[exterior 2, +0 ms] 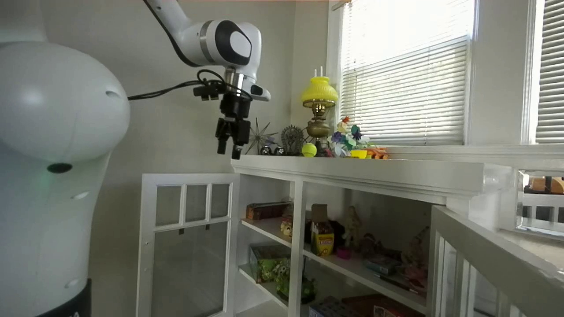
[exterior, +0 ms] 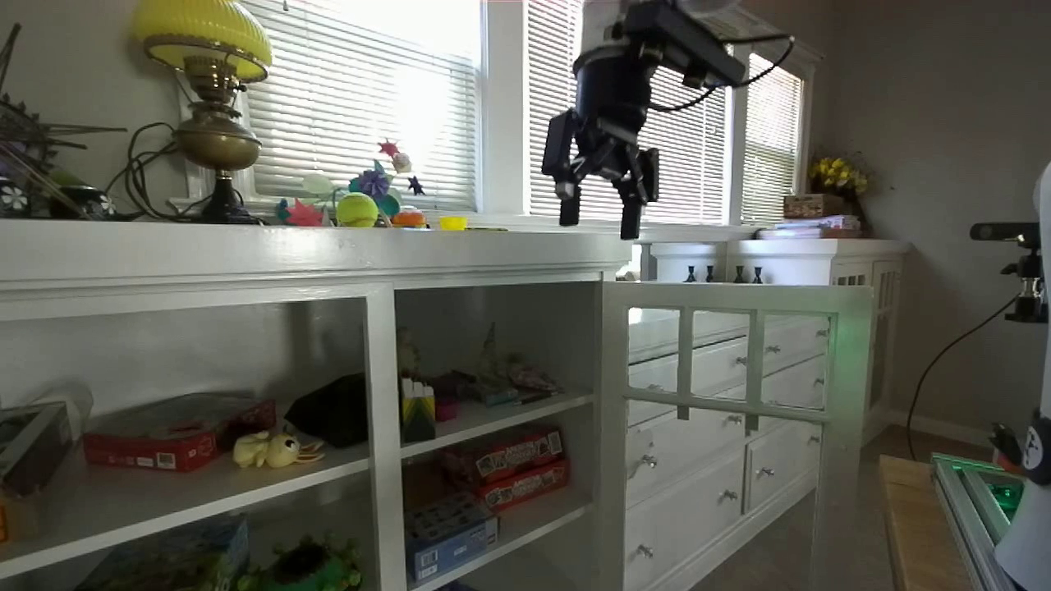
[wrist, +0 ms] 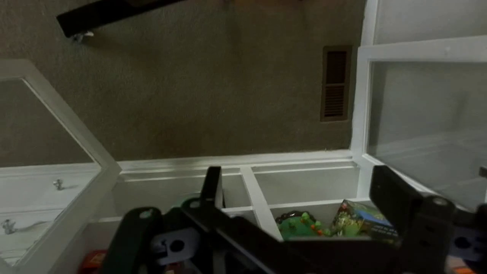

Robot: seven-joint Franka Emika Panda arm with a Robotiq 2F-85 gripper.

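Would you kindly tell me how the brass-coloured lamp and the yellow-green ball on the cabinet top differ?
The lamp stands far taller than the ball. The lamp pairs a ribbed yellow shade with a brass-coloured body; the ball is simply round and yellow-green. Both rest on the cabinet top.

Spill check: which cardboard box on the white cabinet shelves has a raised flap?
The upright yellow rectangular crayon box, flap standing up; the stacked red cardboard boxes show none.

Upright post (exterior: 383, 435) between open cabinet bays (exterior: 493, 324)
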